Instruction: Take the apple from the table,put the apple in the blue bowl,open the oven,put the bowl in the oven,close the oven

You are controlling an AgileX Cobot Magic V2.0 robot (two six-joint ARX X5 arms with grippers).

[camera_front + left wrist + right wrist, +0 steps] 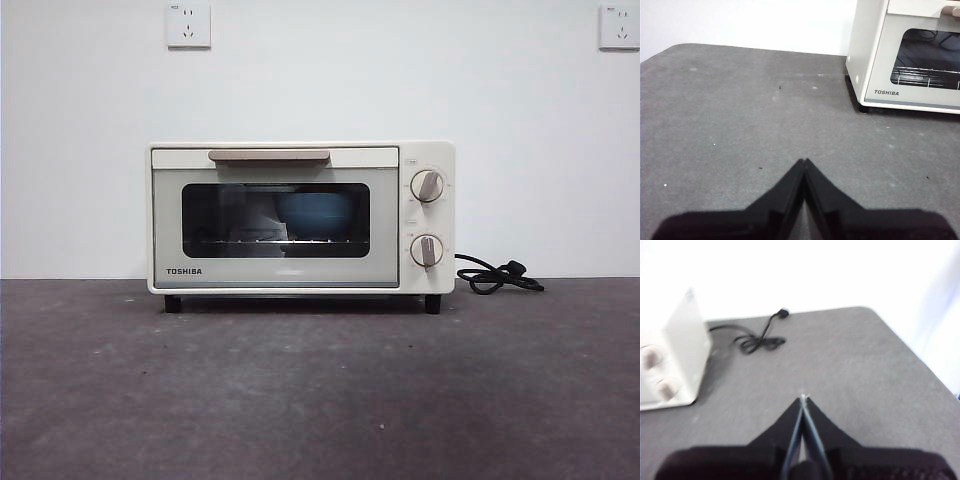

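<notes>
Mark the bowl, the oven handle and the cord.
bowl [316, 212]: front view, blue side seen through the door glass.
handle [268, 155]: front view, middle of the beige bar.
cord [497, 277]: front view, coiled black loop.

- A plain white wall [320, 80] fills the background.
- Two white wall sockets sit high on it: one socket [188, 25] toward the left, the other socket [619, 27] at the right edge, partly cut off by the picture's edge.

Plain white wall [320, 80]; two wall sockets [188, 25] up high.
</notes>
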